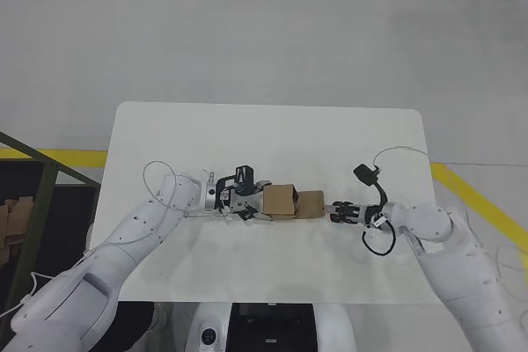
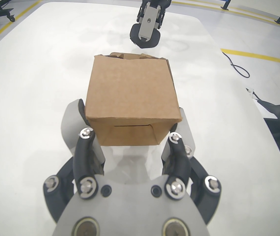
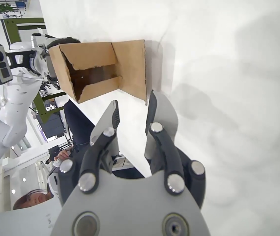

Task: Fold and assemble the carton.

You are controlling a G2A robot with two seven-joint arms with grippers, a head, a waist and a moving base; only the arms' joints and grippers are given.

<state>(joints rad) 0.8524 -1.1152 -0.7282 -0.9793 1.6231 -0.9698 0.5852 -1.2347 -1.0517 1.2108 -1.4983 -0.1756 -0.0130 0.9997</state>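
Note:
A brown carton point(image 1: 282, 201) lies on its side at the middle of the white table point(image 1: 246, 141). My left gripper point(image 1: 251, 204) is at its closed end. In the left wrist view the two fingers point(image 2: 71, 114) press on both sides of the carton point(image 2: 130, 92), so the left gripper point(image 2: 130, 124) is shut on it. The far end of the carton point(image 3: 90, 52) is open, with torn inner edges and one flap point(image 3: 132, 67) sticking out toward my right gripper. My right gripper point(image 3: 133, 109) stands open just short of that flap's edge, with nothing between its fingers. It also appears beyond the carton as the right gripper point(image 2: 146, 29).
A black cable point(image 2: 238, 67) loops from the right arm's wrist. The table's near edge point(image 1: 273, 302) is close below both arms. Bare table surface stretches behind the carton toward the far edge.

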